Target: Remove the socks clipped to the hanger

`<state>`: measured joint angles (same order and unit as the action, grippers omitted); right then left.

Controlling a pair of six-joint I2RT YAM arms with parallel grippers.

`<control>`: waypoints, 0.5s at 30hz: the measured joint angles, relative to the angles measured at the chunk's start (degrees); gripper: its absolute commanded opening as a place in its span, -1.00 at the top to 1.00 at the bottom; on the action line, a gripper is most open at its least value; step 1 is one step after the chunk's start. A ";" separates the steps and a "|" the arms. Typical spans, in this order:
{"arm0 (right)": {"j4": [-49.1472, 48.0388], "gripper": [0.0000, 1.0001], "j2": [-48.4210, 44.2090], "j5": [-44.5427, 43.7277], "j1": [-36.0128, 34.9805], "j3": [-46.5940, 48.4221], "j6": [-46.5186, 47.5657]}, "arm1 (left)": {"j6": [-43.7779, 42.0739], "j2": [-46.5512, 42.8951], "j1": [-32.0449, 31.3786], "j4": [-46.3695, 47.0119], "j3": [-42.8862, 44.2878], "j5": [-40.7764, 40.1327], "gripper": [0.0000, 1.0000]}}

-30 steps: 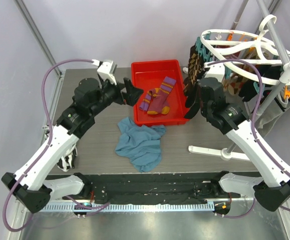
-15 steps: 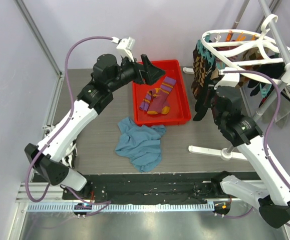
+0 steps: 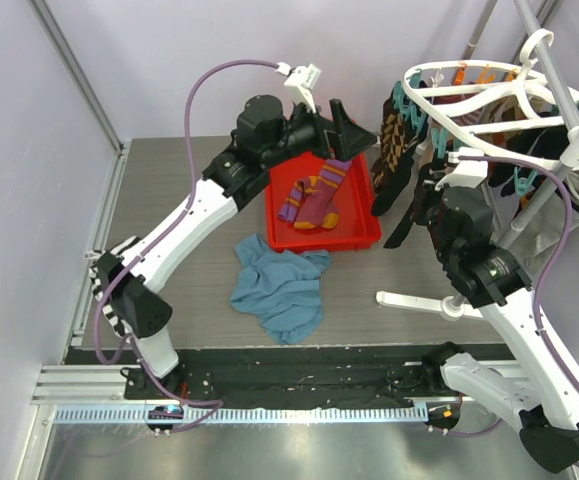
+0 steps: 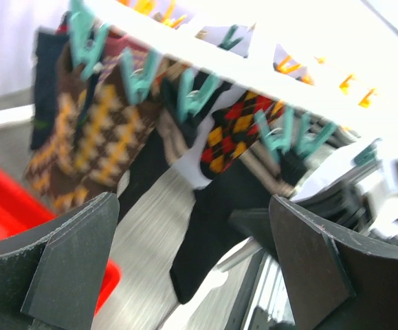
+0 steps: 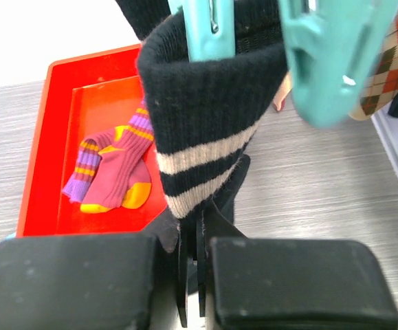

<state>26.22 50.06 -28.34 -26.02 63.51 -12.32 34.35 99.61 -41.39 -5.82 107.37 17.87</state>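
Right wrist view: right gripper (image 5: pixel 193 278) pinches a black sock (image 5: pixel 205 137), likely soft and stretchy, under its teal clip (image 5: pixel 209 31) on the hanger (image 3: pixel 424 100); best held near the top. Left gripper (image 4: pixel 192 234) gapes wide.

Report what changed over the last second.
The left gripper, open, swung from the red tray's left edge across toward the hanger. The right gripper shifted right under it, shut on a clipped black striped sock. The purple-orange socks and blue cloth stayed put.
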 measured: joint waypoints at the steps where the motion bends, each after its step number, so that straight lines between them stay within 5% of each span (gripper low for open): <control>1: -0.35 0.97 -0.28 0.31 0.04 -0.35 -0.20 | 0.20 1.16 -0.48 0.02 1.99 0.07 -0.89; 15: -2.62 0.93 -3.98 3.82 0.28 -1.44 -1.33 | 3.23 12.48 -4.04 3.91 15.32 0.24 -0.81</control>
<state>23.59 46.09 -24.51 -25.74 62.06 -13.65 37.58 112.09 -45.43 -1.91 122.69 18.11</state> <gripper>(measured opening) 0.053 0.909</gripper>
